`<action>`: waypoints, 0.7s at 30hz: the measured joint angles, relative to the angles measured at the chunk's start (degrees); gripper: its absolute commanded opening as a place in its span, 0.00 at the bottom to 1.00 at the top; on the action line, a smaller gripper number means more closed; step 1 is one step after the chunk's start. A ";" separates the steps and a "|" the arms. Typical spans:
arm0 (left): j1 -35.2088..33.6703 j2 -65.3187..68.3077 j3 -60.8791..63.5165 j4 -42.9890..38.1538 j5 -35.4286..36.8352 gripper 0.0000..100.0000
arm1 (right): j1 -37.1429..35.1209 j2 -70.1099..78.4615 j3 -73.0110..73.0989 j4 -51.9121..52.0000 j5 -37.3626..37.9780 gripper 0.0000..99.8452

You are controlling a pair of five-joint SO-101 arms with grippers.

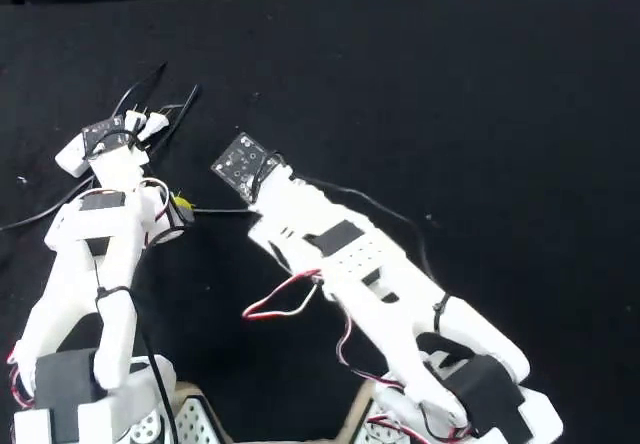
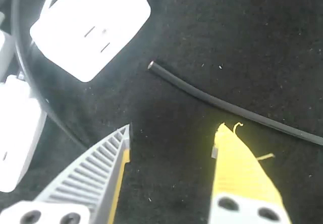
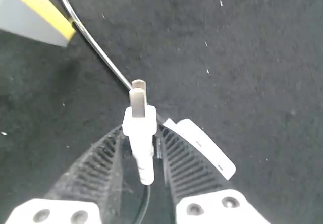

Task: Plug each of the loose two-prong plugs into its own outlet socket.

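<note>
**A:** What does the right end effector (image 3: 141,133) have?

**B:** It is clamped on a white two-prong plug (image 3: 137,125), with a finger pressed to each side of the plug body. Both prongs stick out past the fingertips, and the cord runs back between the fingers. I'd judge it is held that way so the prongs are free to enter the slots.

**A:** And the left end effector (image 2: 174,130)?

**B:** It is spread wide with nothing between the fingers, hovering over the bare black surface (image 2: 242,42). Near it lies a white outlet socket (image 2: 93,24), face up with both slots showing. My guess is that it waits there to steady the socket when the plug comes in.

**A:** Is the plug at the socket?

**B:** No. In the high view the two arms are near each other over the left part of the surface, but the plug is apart from the socket. I can't see anything plugged in yet.

**A:** What are the counts?

**B:** There are two arms.
- **Plugs:** one I'm sure of, the gripped one.
- **Sockets:** the slotted one, plus a second white block (image 2: 15,133) beside it that is probably another. A black cord (image 2: 30,82) curves between the two.
- **Cable:** one loose black cable (image 2: 227,108), with its cut end near the slotted socket.
- **Unclear:** one flat white piece (image 3: 202,146) just beside a right finger. I cannot tell whether it is a plug or a socket.
</note>
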 measured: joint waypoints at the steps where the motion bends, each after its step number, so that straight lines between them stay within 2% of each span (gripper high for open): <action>1: 0.00 -0.70 0.00 0.00 0.00 0.27 | -0.35 0.00 0.70 -0.44 0.00 0.01; 7: 0.79 -11.25 2.99 0.00 0.00 0.27 | -1.49 0.00 5.71 -8.35 1.05 0.01; 21: 8.53 -33.49 13.54 0.00 0.00 0.27 | -3.60 0.00 12.22 -21.10 1.05 0.01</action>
